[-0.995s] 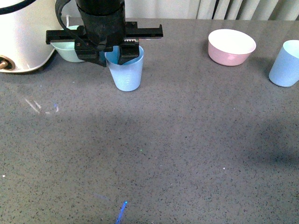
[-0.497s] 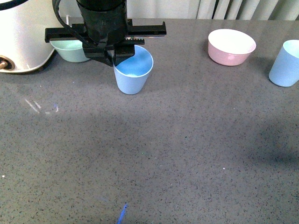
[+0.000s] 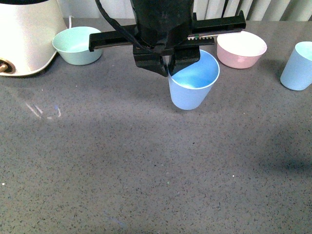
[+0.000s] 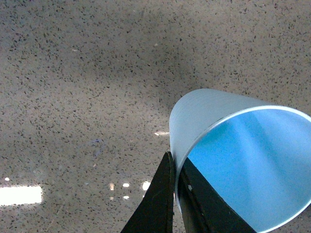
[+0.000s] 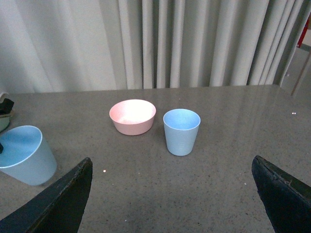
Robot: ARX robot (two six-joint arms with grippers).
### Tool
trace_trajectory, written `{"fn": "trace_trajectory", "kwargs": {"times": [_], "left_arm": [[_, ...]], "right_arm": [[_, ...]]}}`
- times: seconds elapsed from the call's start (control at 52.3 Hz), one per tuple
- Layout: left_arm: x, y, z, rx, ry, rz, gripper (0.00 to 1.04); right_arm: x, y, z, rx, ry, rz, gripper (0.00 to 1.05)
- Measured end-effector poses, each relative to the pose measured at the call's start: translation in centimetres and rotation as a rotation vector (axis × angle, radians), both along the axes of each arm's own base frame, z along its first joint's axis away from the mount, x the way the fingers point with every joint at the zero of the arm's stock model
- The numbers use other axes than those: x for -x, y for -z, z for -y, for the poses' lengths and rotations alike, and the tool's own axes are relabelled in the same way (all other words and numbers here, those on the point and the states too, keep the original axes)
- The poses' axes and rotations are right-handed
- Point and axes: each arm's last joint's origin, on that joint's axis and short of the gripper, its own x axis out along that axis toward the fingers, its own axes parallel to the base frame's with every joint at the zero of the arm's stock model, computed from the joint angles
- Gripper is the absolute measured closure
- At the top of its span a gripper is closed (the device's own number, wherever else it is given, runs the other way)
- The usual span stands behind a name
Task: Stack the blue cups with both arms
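My left gripper [image 3: 171, 63] is shut on the rim of one blue cup [image 3: 192, 85] and holds it tilted, mouth toward the camera, in the middle of the grey table. In the left wrist view one finger [image 4: 163, 204] is outside the cup [image 4: 209, 116] wall and the other inside. The second blue cup [image 3: 298, 66] stands upright at the far right. The right wrist view shows it [image 5: 181, 131] ahead of my right gripper [image 5: 172, 204], which is open wide and empty; the held cup [image 5: 25, 155] shows there too. The right gripper is out of the front view.
A pink bowl [image 3: 242, 48] sits between the held cup and the standing cup, also in the right wrist view [image 5: 132, 116]. A green bowl [image 3: 77, 45] and a white appliance [image 3: 27, 36] stand at the back left. Curtains hang behind the table.
My left gripper has moved to the right with the blue cup, from beside the green bowl to near the pink bowl. The cup now tilts more toward the camera.
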Motion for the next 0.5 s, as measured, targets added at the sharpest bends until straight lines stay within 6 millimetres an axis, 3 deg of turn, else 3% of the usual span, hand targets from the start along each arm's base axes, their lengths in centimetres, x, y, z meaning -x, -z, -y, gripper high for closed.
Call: {"fn": "trace_trajectory", "kwargs": {"times": [0.497], "left_arm": [[1.9,2.0,2.0,-0.030,0.024,-0.028,1.03]], "right_arm": [[0.0,0.0,0.0,0.000,0.000,0.000,0.09]]}}
